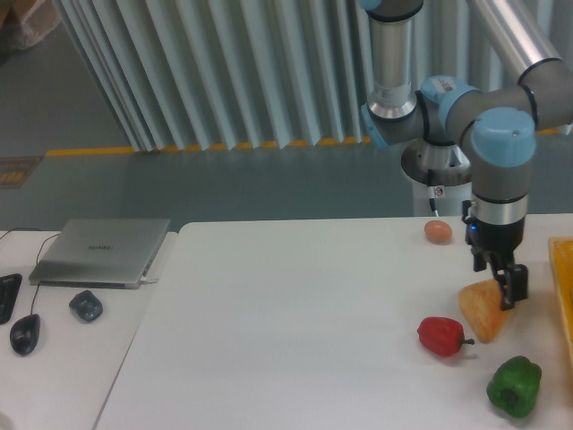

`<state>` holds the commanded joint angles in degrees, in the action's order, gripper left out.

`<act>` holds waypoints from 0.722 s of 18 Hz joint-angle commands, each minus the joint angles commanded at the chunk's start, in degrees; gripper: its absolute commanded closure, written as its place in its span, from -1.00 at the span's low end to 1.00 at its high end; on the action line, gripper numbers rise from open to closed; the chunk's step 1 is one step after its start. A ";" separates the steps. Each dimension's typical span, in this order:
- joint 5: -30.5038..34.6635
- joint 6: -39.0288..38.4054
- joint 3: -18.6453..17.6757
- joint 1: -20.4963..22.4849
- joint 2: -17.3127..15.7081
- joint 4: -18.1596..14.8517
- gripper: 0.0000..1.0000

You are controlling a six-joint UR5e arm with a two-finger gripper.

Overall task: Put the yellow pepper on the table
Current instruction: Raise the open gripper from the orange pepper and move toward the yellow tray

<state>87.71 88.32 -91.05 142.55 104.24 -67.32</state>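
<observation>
**Entry: yellow pepper to counter, stage of work**

- Claw: is being held well above the counter, pointing downward, with its tips overlapping the upper right edge of an orange-tan wedge. Nothing is being seen between the fingers. They are parted.
- Yellow pepper: is not being shown anywhere in view. Its place cannot be given, and neither its long axis nor the direction of its stem can be told.
- Yellow slab or tray edge: is being cut off by the frame just right of the claw. The pepper is perhaps being kept there or beyond, but that is only a guess.
- Other items: a red pepper is lying below-left of the claw, a green pepper well below it, and a small brownish egg-like piece above-left.
- Progress: the task is being judged as at its start. The pepper is not yet being carried, so finding, lifting and setting down are all being left to do.
</observation>
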 joint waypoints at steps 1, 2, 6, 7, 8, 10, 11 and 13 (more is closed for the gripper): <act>0.00 1.31 0.00 0.44 0.00 -0.09 -1.00; 0.00 2.46 0.00 0.79 0.00 -0.09 -1.00; 0.00 10.44 0.00 4.39 0.00 -0.09 -1.00; 0.00 12.56 -0.09 5.18 0.00 -0.09 -1.00; 0.09 14.40 -0.17 5.71 0.09 -0.26 -1.00; 0.09 18.36 -0.09 7.21 0.09 -0.53 -1.00; 0.09 20.55 -0.09 7.82 0.09 -0.53 -1.00; 0.09 24.08 -0.09 9.23 0.09 -0.61 -1.00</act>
<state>87.80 112.40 -91.14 151.78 104.33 -67.94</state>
